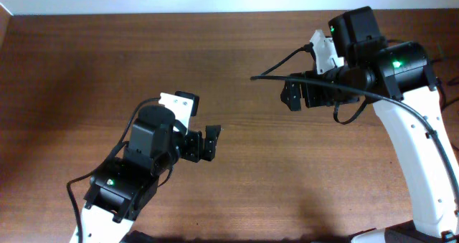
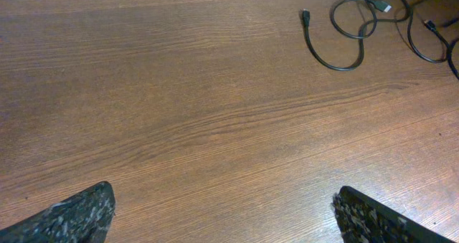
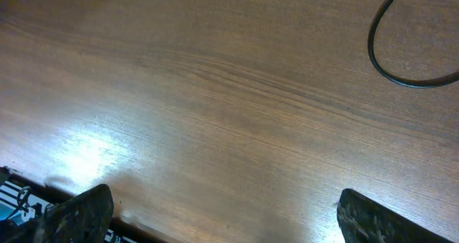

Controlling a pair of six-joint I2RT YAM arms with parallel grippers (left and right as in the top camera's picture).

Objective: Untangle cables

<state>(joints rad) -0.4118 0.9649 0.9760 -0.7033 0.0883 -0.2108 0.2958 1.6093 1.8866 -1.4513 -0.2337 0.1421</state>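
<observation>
Overhead: the left gripper (image 1: pixel 214 143) and right gripper (image 1: pixel 288 96) both hang wide open and empty; their target is hard to spot here, perhaps under the right arm.
Left wrist: the cables (image 2: pixel 343 69) lie looped far ahead, to the right.
Right wrist: one strand curves ahead-right.
Pinching crossed strands together could tighten the tangle.

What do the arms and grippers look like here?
Left arm and right arm match: white links, black joint housings, green LEDs, thick black cable running alongside, white wrist bracket. Left gripper and right gripper: black, two fingers with rough speckled pads.
</observation>
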